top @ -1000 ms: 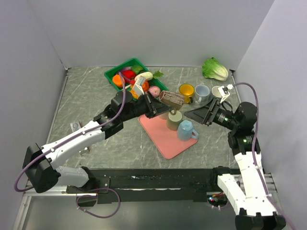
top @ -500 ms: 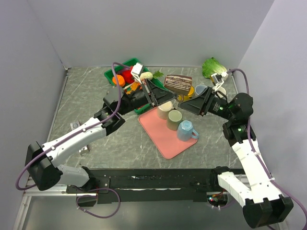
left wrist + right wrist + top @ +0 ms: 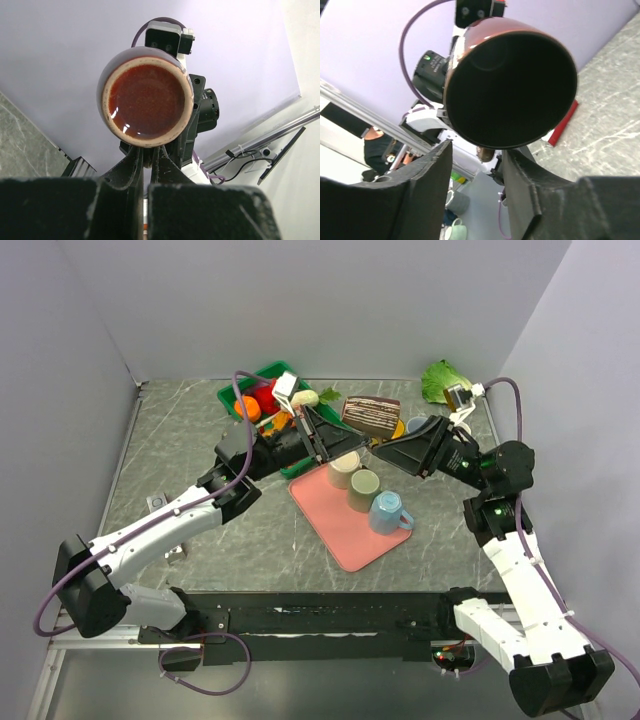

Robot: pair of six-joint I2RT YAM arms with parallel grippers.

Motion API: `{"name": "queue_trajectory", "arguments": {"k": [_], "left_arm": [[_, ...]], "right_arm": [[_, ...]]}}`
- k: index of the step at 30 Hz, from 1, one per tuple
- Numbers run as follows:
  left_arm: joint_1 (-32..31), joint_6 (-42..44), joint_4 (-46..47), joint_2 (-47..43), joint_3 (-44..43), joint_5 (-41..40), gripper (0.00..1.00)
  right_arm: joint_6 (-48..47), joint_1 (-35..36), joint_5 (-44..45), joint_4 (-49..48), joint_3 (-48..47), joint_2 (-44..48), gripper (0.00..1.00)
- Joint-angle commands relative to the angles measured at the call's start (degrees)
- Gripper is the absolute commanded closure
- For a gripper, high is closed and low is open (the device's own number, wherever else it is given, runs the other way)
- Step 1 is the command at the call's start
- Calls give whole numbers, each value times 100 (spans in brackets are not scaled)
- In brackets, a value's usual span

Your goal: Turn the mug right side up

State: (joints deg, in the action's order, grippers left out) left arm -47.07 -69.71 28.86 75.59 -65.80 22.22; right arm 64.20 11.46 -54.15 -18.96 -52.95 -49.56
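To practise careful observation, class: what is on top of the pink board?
Three mugs stand on the pink board: a beige mug, an olive mug and a blue mug. Its left side is bare. The board's far corner is hidden behind the beige mug.

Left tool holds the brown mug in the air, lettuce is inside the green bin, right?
No: the lettuce lies on the table, outside the green bin, as the top view shows. The left tool does hold the brown mug aloft.
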Motion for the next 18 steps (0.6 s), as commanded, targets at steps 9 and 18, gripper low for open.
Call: {"name": "queue_trajectory", "arguments": {"k": [9,18], "left_arm": [[-57,45,700,-106,102,19,99],[-127,80,840,-168,296,-16,99]], "right_arm": [[13,400,537,-161,-216,-45,73],[242,409,888,-363,-58,52,60]]}}
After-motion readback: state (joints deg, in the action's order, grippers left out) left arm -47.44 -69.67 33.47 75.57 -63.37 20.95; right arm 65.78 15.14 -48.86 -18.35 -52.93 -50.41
